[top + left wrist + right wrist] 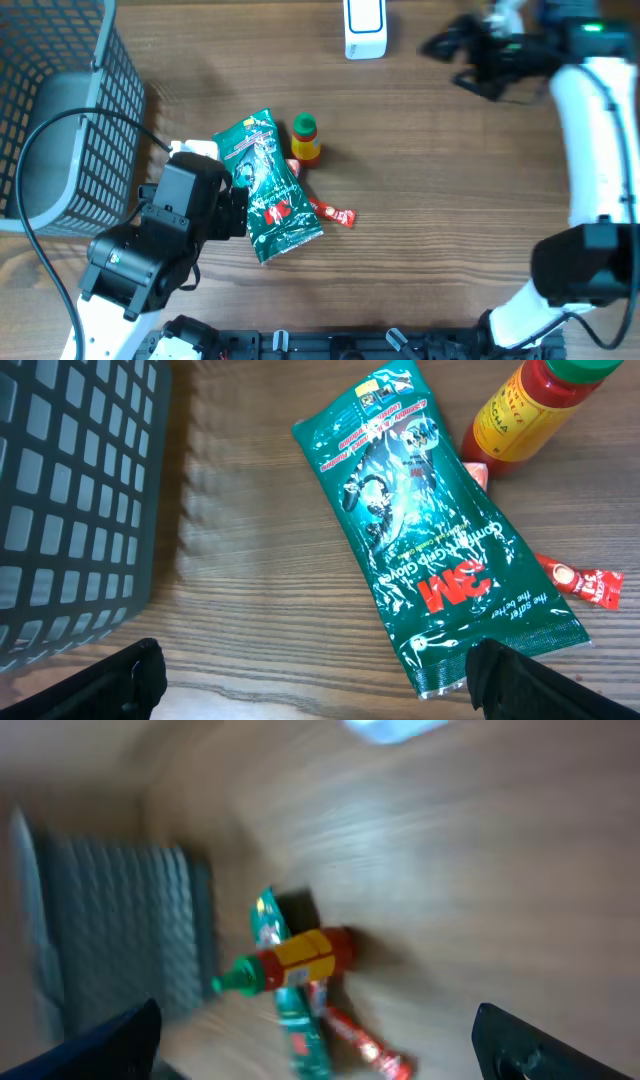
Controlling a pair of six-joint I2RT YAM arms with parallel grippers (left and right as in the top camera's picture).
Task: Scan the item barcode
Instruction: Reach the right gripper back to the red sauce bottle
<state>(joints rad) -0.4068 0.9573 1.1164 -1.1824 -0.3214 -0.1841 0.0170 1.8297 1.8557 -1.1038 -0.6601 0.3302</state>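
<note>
A green 3M glove packet (425, 530) lies flat on the wooden table, one corner close to my left gripper's right finger (520, 685). My left gripper (320, 695) hovers open just left of the packet's near end, holding nothing. A red-and-yellow sauce bottle with a green cap (305, 138) stands beside the packet, and a red sachet (335, 214) pokes out from under it. The white barcode scanner (364, 28) stands at the table's far edge. My right gripper (320, 1050) is open and empty, up at the far right, looking towards the items in a blurred view.
A dark plastic basket (60, 120) fills the left side of the table, close to my left arm. Its wall (70, 500) stands just left of the left gripper. Bare wood lies between the items and the right arm (590, 150).
</note>
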